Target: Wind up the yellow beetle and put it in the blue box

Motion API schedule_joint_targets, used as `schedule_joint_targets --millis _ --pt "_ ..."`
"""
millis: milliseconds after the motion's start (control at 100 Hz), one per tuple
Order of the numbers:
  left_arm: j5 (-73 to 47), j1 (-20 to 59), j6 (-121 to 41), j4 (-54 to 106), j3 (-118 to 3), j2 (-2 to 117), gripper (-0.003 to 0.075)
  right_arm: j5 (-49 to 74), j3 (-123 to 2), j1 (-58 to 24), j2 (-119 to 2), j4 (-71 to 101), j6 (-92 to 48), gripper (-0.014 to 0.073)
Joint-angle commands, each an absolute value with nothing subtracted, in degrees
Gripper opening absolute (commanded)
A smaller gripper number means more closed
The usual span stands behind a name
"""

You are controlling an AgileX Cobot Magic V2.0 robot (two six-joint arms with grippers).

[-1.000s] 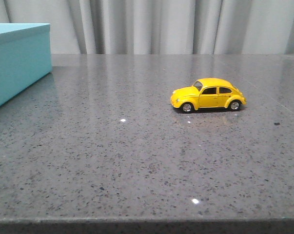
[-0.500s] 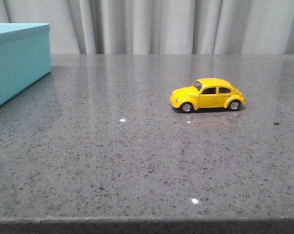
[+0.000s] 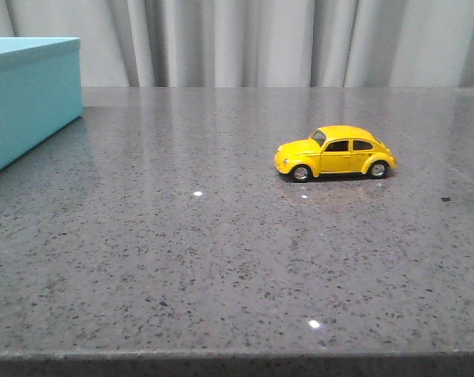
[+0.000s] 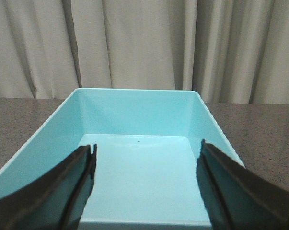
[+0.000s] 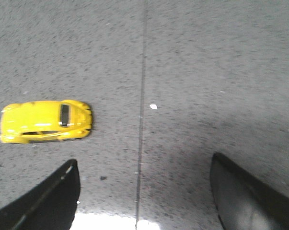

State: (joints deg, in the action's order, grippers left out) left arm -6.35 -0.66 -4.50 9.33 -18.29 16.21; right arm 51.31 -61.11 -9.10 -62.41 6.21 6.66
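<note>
The yellow beetle (image 3: 336,152) stands on its wheels on the grey table, right of centre, nose to the left. It also shows in the right wrist view (image 5: 46,121). The blue box (image 3: 28,98) stands at the far left edge of the table. In the left wrist view it is open and empty (image 4: 139,167). My left gripper (image 4: 146,153) is open and empty, held level and pointing toward the box. My right gripper (image 5: 144,167) is open and empty above the table, with the beetle off to one side beyond one finger (image 5: 53,196). Neither gripper shows in the front view.
The speckled grey stone table (image 3: 221,251) has a thin seam line (image 5: 142,96) near the beetle. Grey curtains (image 3: 260,39) hang behind the table. The table's front edge (image 3: 237,357) runs along the bottom of the front view.
</note>
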Motion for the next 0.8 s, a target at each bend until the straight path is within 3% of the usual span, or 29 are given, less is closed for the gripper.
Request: schedule_joint_targets --millis 0,340,790 --pt "-2.17 -0.62 -4.08 9.76 -20.46 17.21 0.0443 51.93 -67.37 -11.67 -66.28 7.32 7.05 0.0573" --pt "-2.27 -0.62 -4.08 9.76 -20.46 17.21 0.0443 57.09 -80.05 -21.43 -81.44 7.01 12.61 0.0573" --pt "-2.31 -0.62 -4.08 9.76 -20.46 17.21 0.0443 61.27 -87.00 -25.88 -94.60 3.09 19.94 0.0570"
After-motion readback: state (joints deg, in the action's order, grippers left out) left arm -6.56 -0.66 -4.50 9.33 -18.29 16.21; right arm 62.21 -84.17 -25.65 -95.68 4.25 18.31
